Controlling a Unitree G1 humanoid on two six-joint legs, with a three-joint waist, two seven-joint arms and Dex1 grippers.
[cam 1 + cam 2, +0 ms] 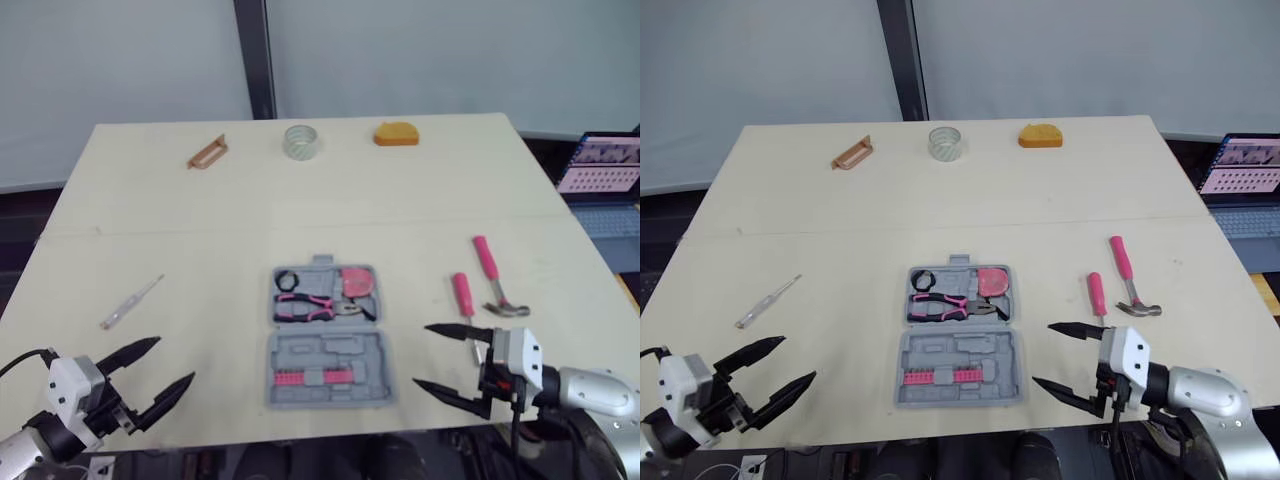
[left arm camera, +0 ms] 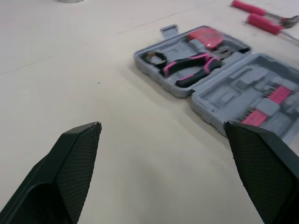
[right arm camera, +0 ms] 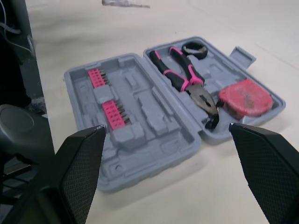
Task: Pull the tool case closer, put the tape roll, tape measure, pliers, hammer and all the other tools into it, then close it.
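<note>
The grey tool case (image 1: 325, 372) lies open in the middle near the table's front edge. Its far half holds pink-handled pliers (image 1: 305, 307), a small black tape roll (image 1: 287, 279) and a pink tape measure (image 1: 358, 282); the near half holds pink bits (image 1: 312, 376). To its right lie a pink-handled hammer (image 1: 490, 272) and a pink-handled screwdriver (image 1: 463, 297). A clear test-pen screwdriver (image 1: 130, 303) lies to the left. My left gripper (image 1: 172, 362) is open at the front left, and my right gripper (image 1: 422, 355) is open just right of the case. Both are empty.
At the table's far edge sit a brown handle-shaped tool (image 1: 207, 152), a clear tape roll (image 1: 301, 141) and an orange object (image 1: 397, 134). A laptop (image 1: 605, 170) stands off the table to the right.
</note>
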